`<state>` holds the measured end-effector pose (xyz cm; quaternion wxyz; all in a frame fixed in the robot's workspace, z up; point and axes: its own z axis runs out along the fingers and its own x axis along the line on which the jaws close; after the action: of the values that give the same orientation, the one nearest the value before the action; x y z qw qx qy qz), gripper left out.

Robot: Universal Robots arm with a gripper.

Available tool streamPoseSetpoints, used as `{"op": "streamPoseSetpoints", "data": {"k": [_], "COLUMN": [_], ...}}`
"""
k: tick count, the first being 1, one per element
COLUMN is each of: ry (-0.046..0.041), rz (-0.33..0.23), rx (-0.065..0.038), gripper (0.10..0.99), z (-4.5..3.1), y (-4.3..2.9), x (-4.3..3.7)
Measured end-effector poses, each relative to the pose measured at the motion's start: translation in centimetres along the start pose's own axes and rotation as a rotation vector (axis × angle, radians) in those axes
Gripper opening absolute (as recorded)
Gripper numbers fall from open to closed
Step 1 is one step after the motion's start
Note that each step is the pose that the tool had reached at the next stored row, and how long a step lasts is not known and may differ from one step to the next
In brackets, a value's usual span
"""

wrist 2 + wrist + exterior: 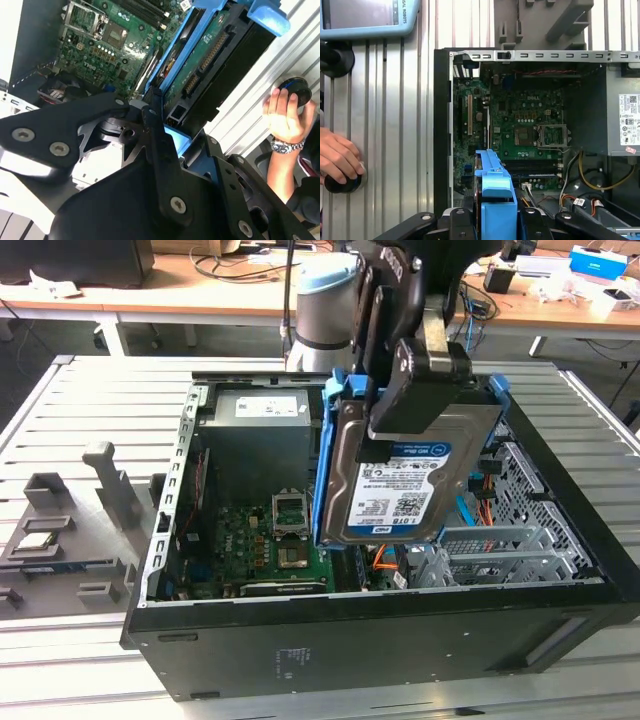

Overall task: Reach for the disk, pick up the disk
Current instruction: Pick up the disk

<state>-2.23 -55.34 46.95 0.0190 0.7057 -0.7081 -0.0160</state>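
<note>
The disk (395, 495) hangs tilted above the open computer case (400, 640), its silver face with the blue-and-white label toward the exterior camera and blue rails along both sides. My gripper (412, 420) is shut on its upper edge, black fingers (400, 390) pressing front and back. In the second wrist view the disk (207, 52) shows its green circuit side and connector, running away from my gripper (172, 137). In the first wrist view the disk's blue rail (495, 197) stands edge-on between the finger bases.
The motherboard (520, 122) lies in the case floor below, with the power supply (255, 435) and grey drive cage (510, 550) beside it. A person's hand (337, 157) rests on a black knob on the slatted table (90, 400). Grey fixtures (110, 490) stand at the exterior view's left.
</note>
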Motion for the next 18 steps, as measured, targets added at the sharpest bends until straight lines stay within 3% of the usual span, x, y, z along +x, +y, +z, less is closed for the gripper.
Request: {"op": "streamPoseSetpoints", "data": {"k": [1, 4, 11, 18], "ry": [0.0001, 0.0012, 0.0052, 0.0107], "rz": [0.0, 0.0, 0.0, 0.0], "rx": [0.0, -0.001, -0.002, -0.003], "gripper": [0.369, 0.369, 0.369, 0.369], "z": [0.04, 0.17, 0.1, 0.02], "y": [-0.33, -2.24, -3.99, -6.33], "x": [0.0, -0.01, -0.02, -0.34]}}
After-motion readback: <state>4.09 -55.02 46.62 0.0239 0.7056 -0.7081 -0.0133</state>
